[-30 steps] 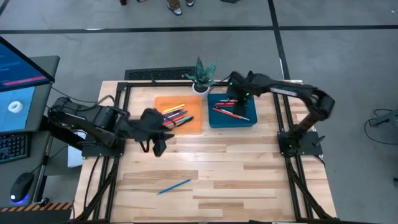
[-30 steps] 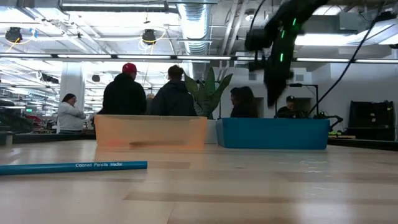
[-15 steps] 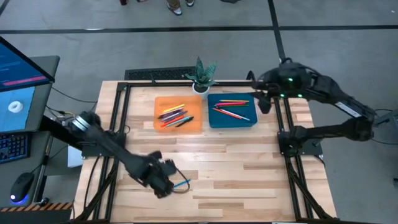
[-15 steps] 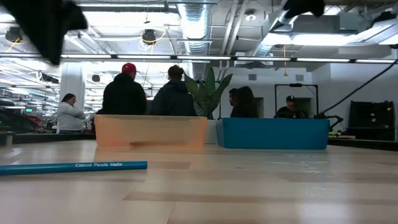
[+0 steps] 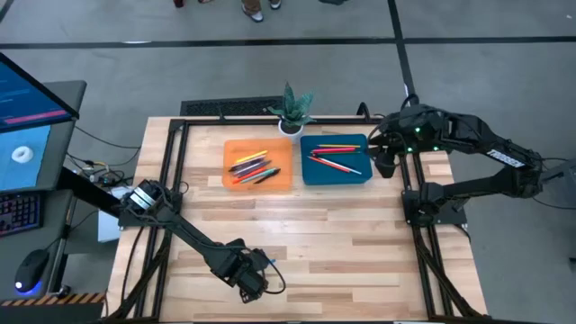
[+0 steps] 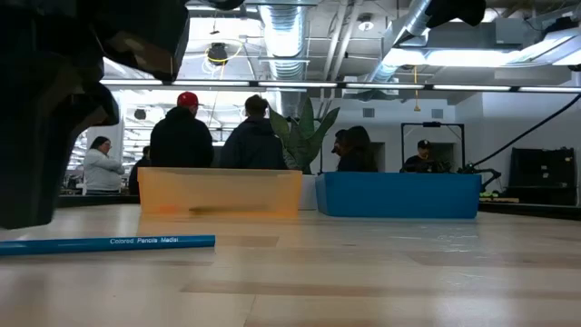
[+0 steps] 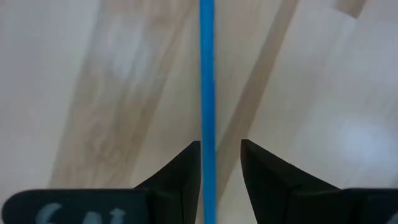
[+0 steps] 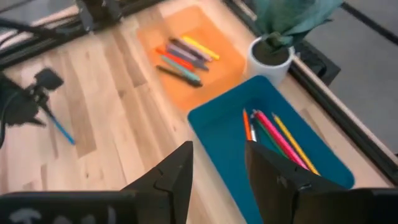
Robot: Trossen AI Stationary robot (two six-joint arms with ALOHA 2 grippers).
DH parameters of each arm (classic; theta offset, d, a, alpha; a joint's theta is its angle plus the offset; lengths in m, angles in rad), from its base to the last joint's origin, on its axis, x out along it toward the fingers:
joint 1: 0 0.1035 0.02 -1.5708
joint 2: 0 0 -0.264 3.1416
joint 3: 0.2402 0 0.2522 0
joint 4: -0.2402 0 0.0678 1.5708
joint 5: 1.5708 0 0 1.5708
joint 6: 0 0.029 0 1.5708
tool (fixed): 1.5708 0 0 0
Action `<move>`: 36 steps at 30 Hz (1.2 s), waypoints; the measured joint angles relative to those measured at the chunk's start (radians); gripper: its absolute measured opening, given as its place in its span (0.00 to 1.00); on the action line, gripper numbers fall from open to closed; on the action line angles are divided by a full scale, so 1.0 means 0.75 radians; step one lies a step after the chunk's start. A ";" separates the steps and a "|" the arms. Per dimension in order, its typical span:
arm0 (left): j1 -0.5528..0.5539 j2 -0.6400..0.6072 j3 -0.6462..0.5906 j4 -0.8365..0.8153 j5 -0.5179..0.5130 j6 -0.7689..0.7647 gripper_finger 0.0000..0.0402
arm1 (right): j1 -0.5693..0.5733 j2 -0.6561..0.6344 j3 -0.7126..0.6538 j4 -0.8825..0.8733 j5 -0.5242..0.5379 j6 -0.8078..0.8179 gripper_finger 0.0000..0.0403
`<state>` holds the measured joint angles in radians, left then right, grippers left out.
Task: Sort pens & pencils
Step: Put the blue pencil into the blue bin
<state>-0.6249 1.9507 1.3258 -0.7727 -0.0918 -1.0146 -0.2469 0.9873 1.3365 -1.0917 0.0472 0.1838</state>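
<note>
The left claw point(image 7: 216, 163) hangs low over the pale wooden surface point(image 5: 342, 243) near its front edge, fingers apart astride a thin blue colored pencil point(image 7: 206, 93) lying flat, not clamped. The right claw point(image 8: 219, 168), fingers apart and empty, hovers beside the blue rectangular tray point(image 5: 335, 160) of pencils; pens fill the orange rectangular tray point(image 5: 258, 165).
</note>
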 joint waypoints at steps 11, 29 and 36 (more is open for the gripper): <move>0.014 0.064 -0.003 -0.017 0.103 0.092 0.23 | 0.132 0.047 0.000 0.005 0.007 0.004 0.41; 0.074 0.002 0.106 -0.157 0.056 0.144 0.01 | 0.168 0.028 0.000 0.075 0.009 0.070 0.37; 0.161 -0.265 0.230 -0.322 -0.224 0.116 0.00 | 0.239 -0.023 0.002 0.219 0.008 0.081 0.37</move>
<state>-0.5041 1.7522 1.4981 -1.0141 -0.2601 -0.9278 -0.0677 0.9703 1.3377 -0.9272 0.0536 0.2448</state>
